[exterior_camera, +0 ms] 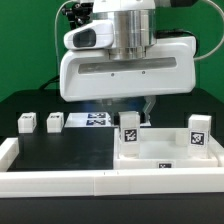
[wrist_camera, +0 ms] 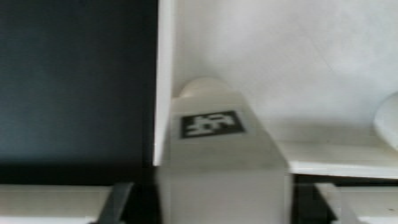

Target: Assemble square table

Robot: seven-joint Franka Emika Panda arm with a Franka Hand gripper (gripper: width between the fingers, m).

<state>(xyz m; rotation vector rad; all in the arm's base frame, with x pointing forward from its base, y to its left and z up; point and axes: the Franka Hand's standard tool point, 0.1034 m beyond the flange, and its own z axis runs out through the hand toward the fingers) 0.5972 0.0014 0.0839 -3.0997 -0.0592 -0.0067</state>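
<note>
The white square tabletop (exterior_camera: 165,155) lies at the exterior view's right, and its flat surface (wrist_camera: 329,90) fills much of the wrist view. A white tagged leg (exterior_camera: 129,128) stands at the tabletop's left edge, right under my gripper (exterior_camera: 140,108). In the wrist view this leg (wrist_camera: 217,125) runs between my fingers (wrist_camera: 125,200), whose dark inner faces lie against its sides. My gripper (wrist_camera: 221,205) is closing on it. Another leg (exterior_camera: 199,130) stands on the tabletop's right side. Two more legs (exterior_camera: 27,122) (exterior_camera: 54,123) rest on the black table at the left.
The marker board (exterior_camera: 95,121) lies flat behind the tabletop, partly under the arm. A long low white border rail (exterior_camera: 90,185) runs along the front and up the left side. Black table surface (wrist_camera: 71,80) shows beside the tabletop's edge.
</note>
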